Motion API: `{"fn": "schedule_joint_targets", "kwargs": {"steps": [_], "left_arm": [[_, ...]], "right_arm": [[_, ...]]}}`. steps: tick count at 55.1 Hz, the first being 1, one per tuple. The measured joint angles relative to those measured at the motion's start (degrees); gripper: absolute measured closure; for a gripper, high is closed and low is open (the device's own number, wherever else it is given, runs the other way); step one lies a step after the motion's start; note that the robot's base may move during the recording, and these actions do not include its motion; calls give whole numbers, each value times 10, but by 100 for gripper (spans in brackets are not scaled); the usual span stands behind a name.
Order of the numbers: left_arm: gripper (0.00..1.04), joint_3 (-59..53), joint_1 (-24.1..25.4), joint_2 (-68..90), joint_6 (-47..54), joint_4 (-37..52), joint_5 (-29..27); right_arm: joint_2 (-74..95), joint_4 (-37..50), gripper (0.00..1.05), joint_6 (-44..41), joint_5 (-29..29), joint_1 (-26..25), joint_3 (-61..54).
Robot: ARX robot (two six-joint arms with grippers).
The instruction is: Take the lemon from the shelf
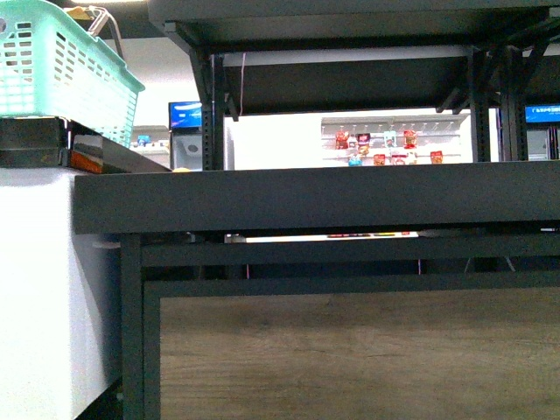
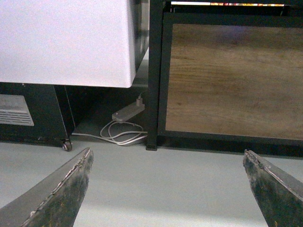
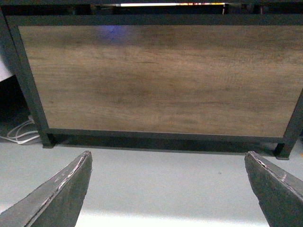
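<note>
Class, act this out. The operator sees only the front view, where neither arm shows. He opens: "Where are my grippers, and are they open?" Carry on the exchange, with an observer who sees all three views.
Observer: The left gripper is open, with nothing between its fingers and grey floor ahead of it.
Operator: And the other one?
Observer: The right gripper is open too, facing the wood panel at the base of the shelf.
Operator: Anything lying on the floor down there?
Observer: Yes. A white power strip with a looped cable lies beside the shelf's leg, next to the white cabinet.
</note>
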Motion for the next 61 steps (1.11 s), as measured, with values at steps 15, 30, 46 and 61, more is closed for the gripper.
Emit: {"fn": "schedule_joint_targets", "kwargs": {"steps": [15, 30, 46, 61], "left_arm": [[8, 0, 0, 0, 0, 0, -1], [8, 0, 0, 0, 0, 0, 0], [8, 0, 0, 0, 0, 0, -1], [8, 0, 0, 0, 0, 0, 0]], "right_arm": [[0, 0, 8, 0, 0, 0, 0], [0, 0, 8, 0, 0, 0, 0], [0, 0, 8, 0, 0, 0, 0], [0, 0, 8, 0, 0, 0, 0]]}}
